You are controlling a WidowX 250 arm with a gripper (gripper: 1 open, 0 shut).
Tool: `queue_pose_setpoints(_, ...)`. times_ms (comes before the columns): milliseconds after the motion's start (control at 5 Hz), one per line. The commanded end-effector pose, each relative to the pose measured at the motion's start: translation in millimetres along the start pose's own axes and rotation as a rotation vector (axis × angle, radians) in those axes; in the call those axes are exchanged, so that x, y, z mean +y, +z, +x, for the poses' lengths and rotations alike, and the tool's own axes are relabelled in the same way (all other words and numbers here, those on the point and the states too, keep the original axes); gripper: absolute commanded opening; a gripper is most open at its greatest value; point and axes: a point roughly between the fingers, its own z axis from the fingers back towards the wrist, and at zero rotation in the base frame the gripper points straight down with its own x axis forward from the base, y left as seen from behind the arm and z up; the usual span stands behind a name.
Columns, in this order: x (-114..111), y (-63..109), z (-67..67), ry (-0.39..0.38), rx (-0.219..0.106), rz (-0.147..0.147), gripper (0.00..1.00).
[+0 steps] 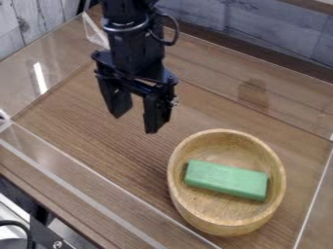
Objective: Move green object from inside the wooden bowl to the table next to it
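The green object [225,180] is a flat bright green block lying inside the wooden bowl [259,148], a round tan bowl at the lower right of the table [92,146]. My gripper [136,110] hangs up and to the left of the bowl, pointing straight down above bare tabletop. Its black fingers [117,101] stand apart and open, with nothing between them. It does not touch the bowl or the block.
Low clear acrylic walls [53,160] run along the table's edges, near the front left and at the right. A clear angled piece [93,29] stands at the back left. Bare wood lies left of the bowl.
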Motion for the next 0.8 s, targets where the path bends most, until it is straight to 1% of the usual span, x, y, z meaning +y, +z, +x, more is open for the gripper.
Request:
queue_pose_setpoints(0, -9, 9.7, 7.9, -0.002, -0.033, 0.013, 1.00)
queue_pose_setpoints(200, -23, 12.4, 12.3, -0.003, -0.039, 0.022, 0.00)
queue_pose_setpoints(400, -27, 8.0, 11.4, -0.005, -0.043, 0.013, 1.00)
queue_pose_setpoints(600, -29, 2.2, 8.1, 0.013, -0.035, 0.015, 1.00)
